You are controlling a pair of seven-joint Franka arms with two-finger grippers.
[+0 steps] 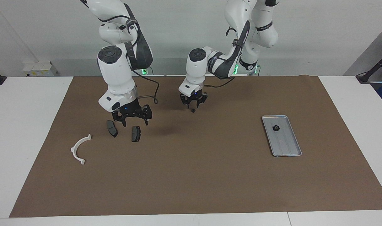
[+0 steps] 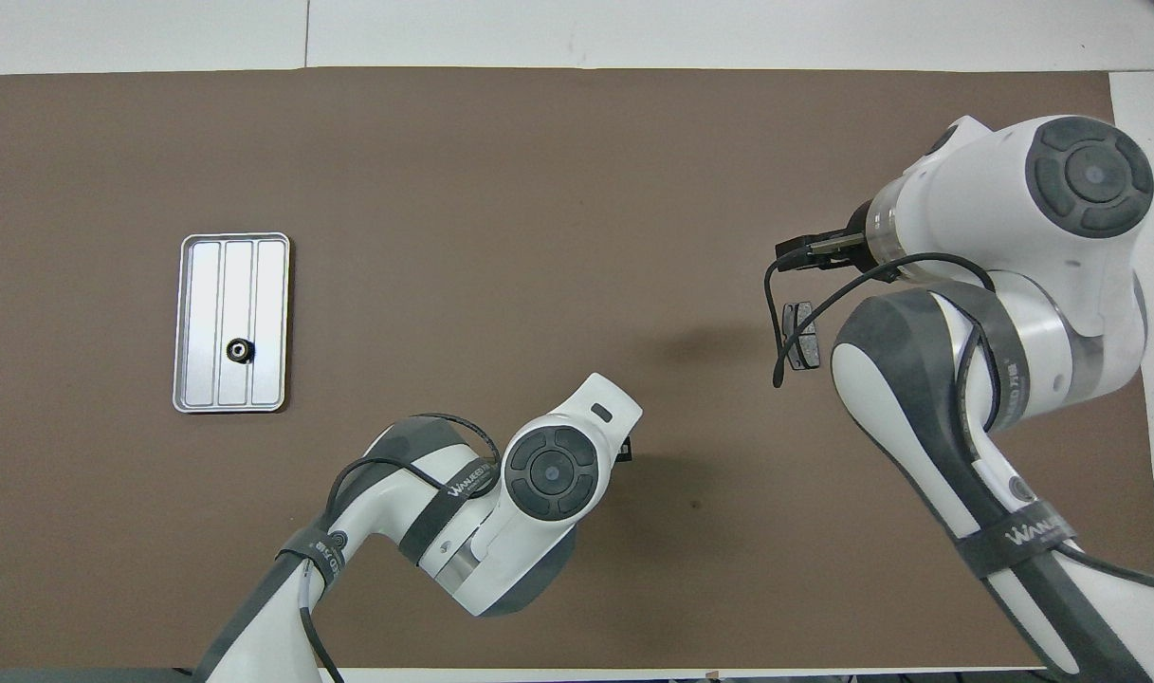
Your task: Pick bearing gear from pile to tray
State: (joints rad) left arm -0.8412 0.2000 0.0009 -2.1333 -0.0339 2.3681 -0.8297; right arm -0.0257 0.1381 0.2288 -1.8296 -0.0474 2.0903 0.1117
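1. One bearing gear (image 1: 276,128) already lies in the tray (image 1: 286,150), at the end of it nearer the robots. The tray sits toward the left arm's end of the mat (image 1: 209,175), about midway between the mat's long edges.
2. A second small black round piece (image 1: 193,110) lies on the mat toward its robot-side edge, about mid-length, directly under the left gripper (image 1: 193,101). The gripper hangs just above it and seems clear of it.
3. Whether the left gripper is open or closed I cannot tell; it appears to hold nothing.
4. The right gripper (image 1: 131,116) is spread wide and empty. It hovers over the two dark pads (image 1: 112,128) toward the right arm's end of the mat, with the white bracket (image 1: 80,149) lying nearer that end's edge.
5. The step in hand, as I judge it, is the pick of the second black piece by the left arm.
6. The next move calls for a straight descent centred on the piece, a firm close, then a carry over the tray — the part is tiny, so a small offset could knock it away.
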